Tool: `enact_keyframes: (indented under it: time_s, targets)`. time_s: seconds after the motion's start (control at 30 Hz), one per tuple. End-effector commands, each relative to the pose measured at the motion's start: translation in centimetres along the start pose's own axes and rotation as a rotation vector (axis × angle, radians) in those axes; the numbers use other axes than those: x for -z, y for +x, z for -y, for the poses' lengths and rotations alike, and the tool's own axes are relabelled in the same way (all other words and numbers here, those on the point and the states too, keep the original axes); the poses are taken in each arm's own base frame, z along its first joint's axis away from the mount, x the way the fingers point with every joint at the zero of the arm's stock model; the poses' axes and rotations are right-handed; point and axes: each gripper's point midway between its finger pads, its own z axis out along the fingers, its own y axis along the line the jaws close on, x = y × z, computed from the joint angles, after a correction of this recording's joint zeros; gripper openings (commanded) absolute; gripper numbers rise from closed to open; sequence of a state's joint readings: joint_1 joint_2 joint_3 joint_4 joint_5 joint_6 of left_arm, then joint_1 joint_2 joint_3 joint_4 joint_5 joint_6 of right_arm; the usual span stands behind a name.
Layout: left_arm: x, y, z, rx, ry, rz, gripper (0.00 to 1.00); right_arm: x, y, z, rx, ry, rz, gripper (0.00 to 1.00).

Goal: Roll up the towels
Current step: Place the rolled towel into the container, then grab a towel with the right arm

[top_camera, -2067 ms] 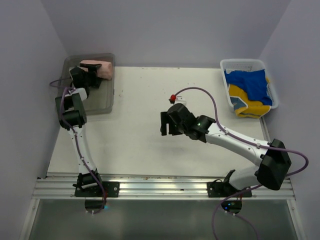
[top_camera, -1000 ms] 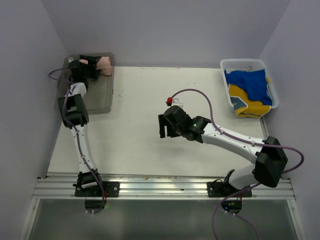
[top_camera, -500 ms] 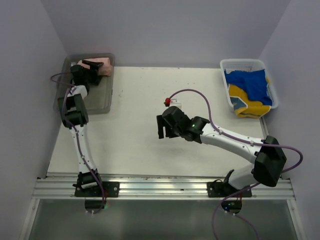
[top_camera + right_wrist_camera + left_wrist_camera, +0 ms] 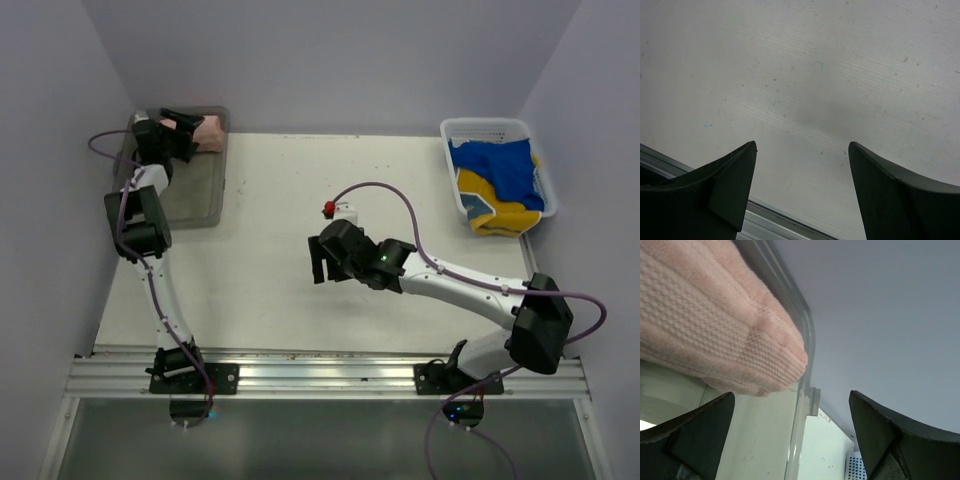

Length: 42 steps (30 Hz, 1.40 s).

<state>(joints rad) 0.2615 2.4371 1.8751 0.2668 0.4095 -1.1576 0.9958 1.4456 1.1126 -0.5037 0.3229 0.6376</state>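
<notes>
Over the middle of the table (image 4: 270, 200), closest to the arms' bases, the right gripper (image 4: 318, 262) hangs with its jaws parted and nothing between them, only bare, lightly speckled tabletop showing past its fingers (image 4: 720, 195) in the wrist view. By the look of things the job of rolling the towels stands at roughly one of three. Farther off, at the far left corner, the left gripper (image 4: 178, 128) is spread wide and empty above the grey translucent tray (image 4: 200, 195), and the salmon pink towel (image 4: 210, 132) lies in that tray as a plump, folded-over bundle that reads as already rolled. From the left wrist camera the pink towel (image 4: 715, 325) sits just ahead of the left gripper (image 4: 792, 430), up and off to the side of one finger, not between the two, its rounded end pressed against the tray's clear wall (image 4: 805, 340); whether cloth and finger touch cannot be told. Farthest from both grippers, at the far right corner, the white mesh basket (image 4: 485, 125) holds the blue towel (image 4: 500, 165) and the yellow towel (image 4: 495, 212), both lying loose and crumpled, the yellow one spilling toward the basket's near rim. These two lie well apart from the right gripper, behind its wrist and off toward the far right, and across the full width of the table from the left one. What seems left, then, is to fetch each from the basket and roll it.
</notes>
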Motion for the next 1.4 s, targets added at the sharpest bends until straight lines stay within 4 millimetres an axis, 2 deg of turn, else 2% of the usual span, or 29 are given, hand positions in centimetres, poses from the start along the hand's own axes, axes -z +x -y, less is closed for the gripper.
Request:
enact_keyframes:
  time_s: [0.0,0.17,0.23,0.27,0.33,0.37,0.4,0.43,0.47,0.5,0.53,0.57,0.6,0.63,0.67,0.77,0.8,0.83,0.87,0.97,1.0,1.03,1.13,1.17,1.2,1.23,1.27,1.33,1.37]
  targets:
    - [1.9,-1.2,5.2,-0.102,0.082,0.019,1.00,1.7,-1.9,-0.5,-0.024,-0.013,0.075,0.78]
    - [3.2,-0.7,7.4,-0.157,0.104,-0.004,1.00,2.3,-1.7,-0.9,-0.020,-0.019,0.093,0.78]
    - [3.8,0.3,7.6,-0.189,0.096,-0.020,1.00,2.6,-1.6,-0.9,-0.017,-0.014,0.100,0.78]
    - [4.5,0.5,8.9,-0.211,0.109,-0.019,1.00,2.9,-1.9,-0.6,-0.023,-0.006,0.115,0.78]
    - [5.0,2.7,8.6,-0.260,0.083,-0.044,0.99,3.1,-2.1,0.1,-0.025,0.026,0.130,0.78]
    - [6.1,3.0,9.9,-0.283,0.081,-0.044,1.00,3.3,-2.4,0.8,-0.024,0.060,0.145,0.78]
    - [6.5,4.8,9.5,-0.297,0.061,-0.070,1.00,3.6,-2.9,1.3,-0.025,0.092,0.161,0.79]
    - [7.0,5.0,9.7,-0.346,0.041,-0.048,1.00,3.8,-2.6,2.4,-0.012,0.144,0.150,0.79]
    - [8.7,5.2,11.1,-0.377,0.024,-0.035,1.00,4.1,-3.6,3.6,-0.013,0.212,0.189,0.80]
    - [9.3,6.9,11.3,-0.414,-0.003,-0.052,1.00,4.3,-3.7,4.3,-0.009,0.247,0.194,0.81]
    - [10.0,7.0,11.3,-0.480,-0.043,-0.023,1.00,4.5,-3.6,5.7,-0.003,0.300,0.186,0.82]
    - [12.1,7.5,12.8,-0.508,-0.061,-0.017,1.00,4.5,-3.8,6.4,-0.008,0.324,0.189,0.82]
    - [13.0,9.9,12.4,-0.534,-0.077,-0.048,1.00,4.7,-3.9,7.0,-0.012,0.337,0.192,0.82]
    - [14.0,9.7,12.6,-0.566,-0.095,-0.018,1.00,4.7,-4.3,8.1,-0.034,0.360,0.196,0.83]
    - [16.1,11.0,13.5,-0.595,-0.091,-0.017,0.99,4.7,-4.2,8.8,-0.043,0.373,0.193,0.84]
    - [19.1,14.8,15.4,-0.704,-0.103,-0.037,1.00,5.1,-4.5,11.7,-0.100,0.422,0.197,0.85]
    - [19.6,15.0,15.4,-0.734,-0.137,-0.025,1.00,5.2,-4.6,12.5,-0.115,0.437,0.197,0.86]
    - [20.2,15.9,15.5,-0.784,-0.148,-0.042,0.99,5.6,-4.9,14.4,-0.156,0.471,0.197,0.87]
    - [21.4,18.3,15.7,-0.821,-0.152,-0.094,1.00,5.7,-5.1,15.5,-0.179,0.490,0.197,0.87]
    - [23.3,21.3,14.8,-0.879,-0.183,-0.168,1.00,7.1,-6.8,19.7,-0.266,0.563,0.224,0.87]
    - [24.0,23.4,14.8,-0.903,-0.171,-0.210,1.00,7.6,-7.5,20.7,-0.290,0.580,0.237,0.86]
    - [24.6,24.4,14.5,-0.919,-0.178,-0.229,1.00,8.4,-8.3,23.3,-0.331,0.633,0.249,0.86]
    - [26.9,28.7,12.7,-0.970,-0.172,-0.338,1.00,10.0,-11.0,27.5,-0.421,0.676,0.290,0.86]
    - [27.8,31.0,11.4,-1.002,-0.166,-0.397,1.00,9.7,-12.1,28.0,-0.448,0.645,0.286,0.86]
    - [28.4,32.1,10.8,-1.021,-0.163,-0.427,1.00,9.8,-12.6,29.2,-0.479,0.651,0.288,0.86]
    - [28.8,32.8,10.2,-1.035,-0.174,-0.443,1.00,10.0,-13.0,31.5,-0.524,0.681,0.291,0.86]
    - [29.9,34.5,9.1,-1.066,-0.178,-0.493,1.00,9.2,-14.1,32.5,-0.541,0.676,0.282,0.86]
    - [31.1,36.1,7.7,-1.085,-0.195,-0.547,1.00,8.1,-15.3,35.4,-0.573,0.713,0.255,0.86]
    - [31.5,36.5,7.3,-1.087,-0.200,-0.562,1.00,9.3,-16.0,36.4,-0.592,0.730,0.283,0.86]
